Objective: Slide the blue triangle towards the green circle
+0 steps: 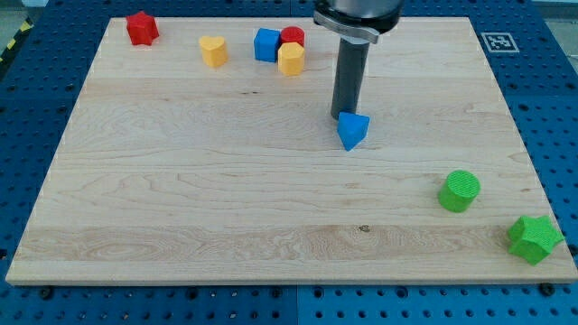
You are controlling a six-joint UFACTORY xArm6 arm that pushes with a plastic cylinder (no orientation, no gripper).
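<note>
Resting against the blue triangle (pixel 353 130) from the upper-left, my tip (pixel 341 115) sits just at the block's back edge — touching or very nearly so, which I cannot quite settle from this view. There are no fingers to open or close here: the rod holds nothing and can only push.

The blue triangle lies near the middle of the board (pixel 181 208), a little toward the view's right. The green circle (pixel 460 190) stands well apart from it, lower and further to the view's right. So I judge the task as barely begun or at an early stage: the contact side looks right for a push down and to the right, but nearly the whole gap between the two blocks is left to cover.

Bare wood runs all the way between triangle and circle, so the path looks free. The green star (pixel 534 238) sits beyond the circle, near the board's lower-right corner, and the right edge is close behind both green blocks — a push that overshoots could crowd them toward it. The other blocks — red star (pixel 142 28), yellow heart (pixel 213 51), blue cube (pixel 266 44), red cylinder (pixel 293 36) and yellow block (pixel 291 59) — cluster along the view's top, out of the way.
</note>
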